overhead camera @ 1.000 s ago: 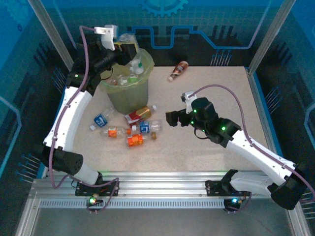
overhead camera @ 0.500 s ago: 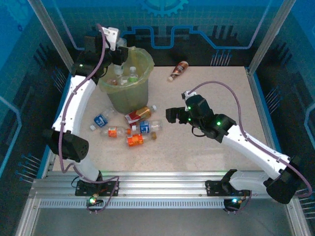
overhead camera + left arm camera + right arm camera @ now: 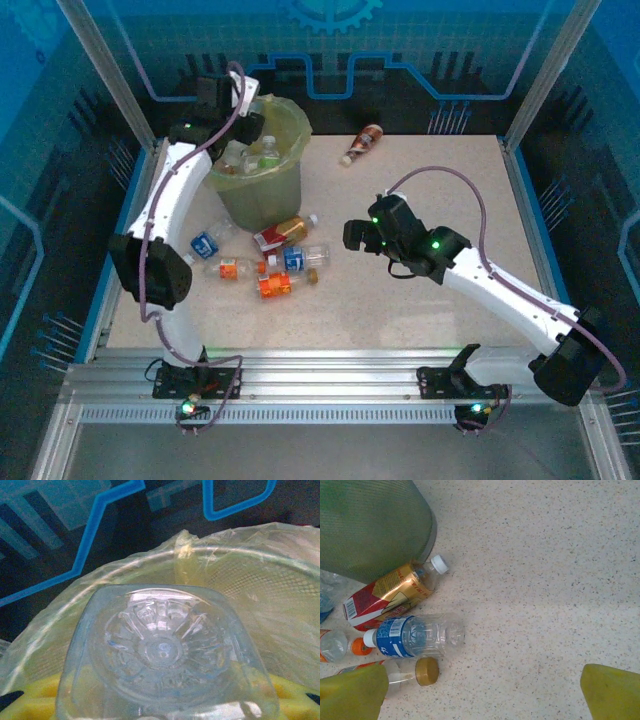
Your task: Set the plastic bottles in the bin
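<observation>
Plastic bottles (image 3: 275,287): five lying clustered just beside bin (image 3: 255,190), toward surface (image 3: 430,180) left edge. One brown-labelled bottle (image 3: 362,143) alone near far edge. More inside bin, count unclear. Left hand (image 3: 250,112) over bin rim, gripping clear bottle (image 3: 162,650), label hidden. Right hand (image 3: 358,236) mid-surface, fingers (image 3: 612,692) spread wide, empty.

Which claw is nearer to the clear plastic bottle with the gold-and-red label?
Right. The right claw hangs open close beside the gold-and-red-labelled clear plastic bottle; the left claw is farther off, above the round yellow-green-lined bin.
</observation>
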### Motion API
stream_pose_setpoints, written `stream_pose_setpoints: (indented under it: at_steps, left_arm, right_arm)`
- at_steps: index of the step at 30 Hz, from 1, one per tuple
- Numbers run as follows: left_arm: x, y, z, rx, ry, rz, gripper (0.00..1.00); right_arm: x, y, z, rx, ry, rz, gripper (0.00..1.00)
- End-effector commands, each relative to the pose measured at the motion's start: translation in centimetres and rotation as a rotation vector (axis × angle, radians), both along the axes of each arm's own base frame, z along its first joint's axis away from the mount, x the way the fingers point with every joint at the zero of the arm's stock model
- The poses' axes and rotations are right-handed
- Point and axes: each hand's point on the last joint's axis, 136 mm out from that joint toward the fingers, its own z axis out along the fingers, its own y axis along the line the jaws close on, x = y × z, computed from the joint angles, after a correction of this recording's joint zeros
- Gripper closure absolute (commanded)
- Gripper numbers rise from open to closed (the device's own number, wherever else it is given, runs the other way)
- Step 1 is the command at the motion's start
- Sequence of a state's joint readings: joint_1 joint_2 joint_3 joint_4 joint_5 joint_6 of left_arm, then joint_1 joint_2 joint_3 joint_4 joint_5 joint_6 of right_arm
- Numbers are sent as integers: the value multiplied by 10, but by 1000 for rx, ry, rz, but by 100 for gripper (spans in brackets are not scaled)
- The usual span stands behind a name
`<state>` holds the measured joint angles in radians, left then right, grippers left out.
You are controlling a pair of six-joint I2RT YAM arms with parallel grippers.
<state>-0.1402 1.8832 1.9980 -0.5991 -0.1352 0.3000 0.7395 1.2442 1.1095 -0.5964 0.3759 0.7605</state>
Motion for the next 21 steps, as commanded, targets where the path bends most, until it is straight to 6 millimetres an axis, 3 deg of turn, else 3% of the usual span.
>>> stream_pose_setpoints:
  at_steps: [1, 6, 10, 17, 21]
  left_arm:
    - [0, 14, -10, 57, 48, 35, 56]
    - [3, 12, -22, 40, 78, 36, 45]
    - [5, 5, -19, -3, 73, 24, 28]
    - [7, -8, 2, -100, 40, 0, 3]
    - [3, -15, 19, -158, 13, -15, 1]
  right_arm:
    - [-1, 1, 5, 10, 9, -32, 0]
    - [-3, -1, -1, 12, 36, -57, 0]
    - [-4, 0, -7, 9, 55, -57, 0]
    - [-1, 7, -10, 8, 72, -41, 0]
    - [-1, 12, -13, 7, 85, -30, 0]
